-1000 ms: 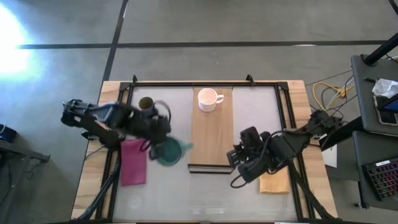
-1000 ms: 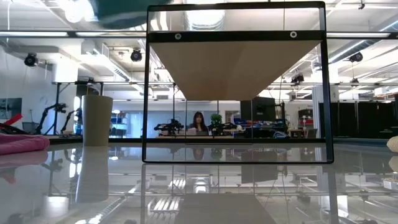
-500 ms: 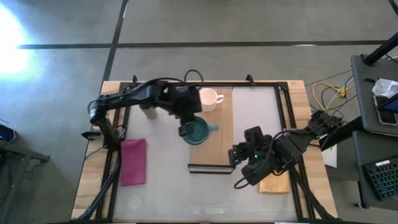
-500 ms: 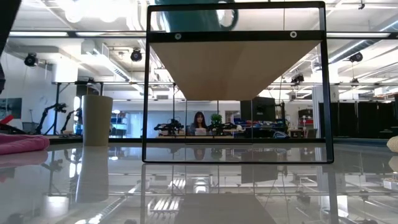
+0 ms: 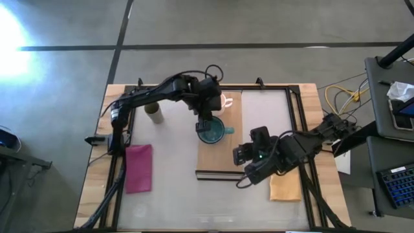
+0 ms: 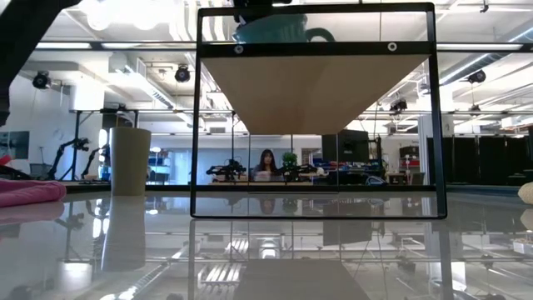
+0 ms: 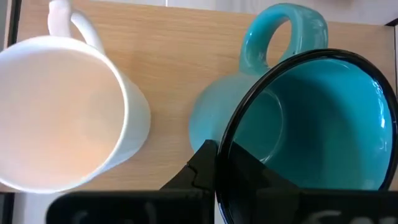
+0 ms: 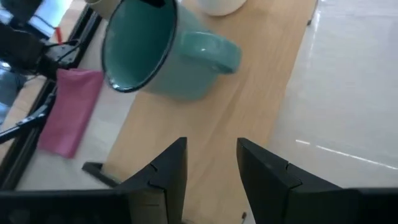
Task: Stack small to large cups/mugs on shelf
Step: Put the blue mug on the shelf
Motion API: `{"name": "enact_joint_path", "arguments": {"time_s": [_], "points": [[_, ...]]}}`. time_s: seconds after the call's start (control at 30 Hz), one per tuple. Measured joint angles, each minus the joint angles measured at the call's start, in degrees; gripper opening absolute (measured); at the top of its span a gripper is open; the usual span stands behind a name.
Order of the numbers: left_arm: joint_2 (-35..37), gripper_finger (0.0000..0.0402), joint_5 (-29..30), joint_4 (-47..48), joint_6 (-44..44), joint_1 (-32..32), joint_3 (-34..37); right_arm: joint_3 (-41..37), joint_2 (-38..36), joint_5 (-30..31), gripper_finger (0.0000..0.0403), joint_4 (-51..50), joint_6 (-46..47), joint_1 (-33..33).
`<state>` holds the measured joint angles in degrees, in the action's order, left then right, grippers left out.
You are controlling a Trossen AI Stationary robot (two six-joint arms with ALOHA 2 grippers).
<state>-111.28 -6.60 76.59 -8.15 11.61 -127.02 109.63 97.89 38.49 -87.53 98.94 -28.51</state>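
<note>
While the left gripper [image 5: 206, 124] pinches the teal mug's [image 5: 211, 132] rim, apparently resting on the shelf [image 5: 220, 152], the right gripper [image 8: 211, 163] waits spread.

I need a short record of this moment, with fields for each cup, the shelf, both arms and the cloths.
teal mug: over the shelf, rim held by the left gripper; whether it rests on the wood is unclear
white mug: upright on the shelf's far end
olive cup: on the table, left of the shelf
shelf: light wood, table centre
right gripper: fingers open, empty, at the shelf's right edge
pink cloth: table's left
yellow cloth: under the right arm
</note>
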Motion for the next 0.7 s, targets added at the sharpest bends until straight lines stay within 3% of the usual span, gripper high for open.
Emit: {"name": "enact_joint_path", "arguments": {"time_s": [0.27, 0.57, 0.7], "points": [[0.09, 0.0003, -0.42, -2.99, -2.95, 3.11, 0.08, -2.12, 0.07, -0.94, 0.0127, 1.45, -2.8, 3.74], [-0.06, 0.0031, -7.85, -2.8, -3.1, 4.2, 0.72, -2.2, -1.09, -0.89, 0.0022, 2.22, -6.63, 5.58], [-0.07, 0.0033, -7.93, -3.88, -2.7, 4.18, 0.72, -2.39, -2.58, 0.11, 0.001, 2.16, -7.48, 5.66]]}}
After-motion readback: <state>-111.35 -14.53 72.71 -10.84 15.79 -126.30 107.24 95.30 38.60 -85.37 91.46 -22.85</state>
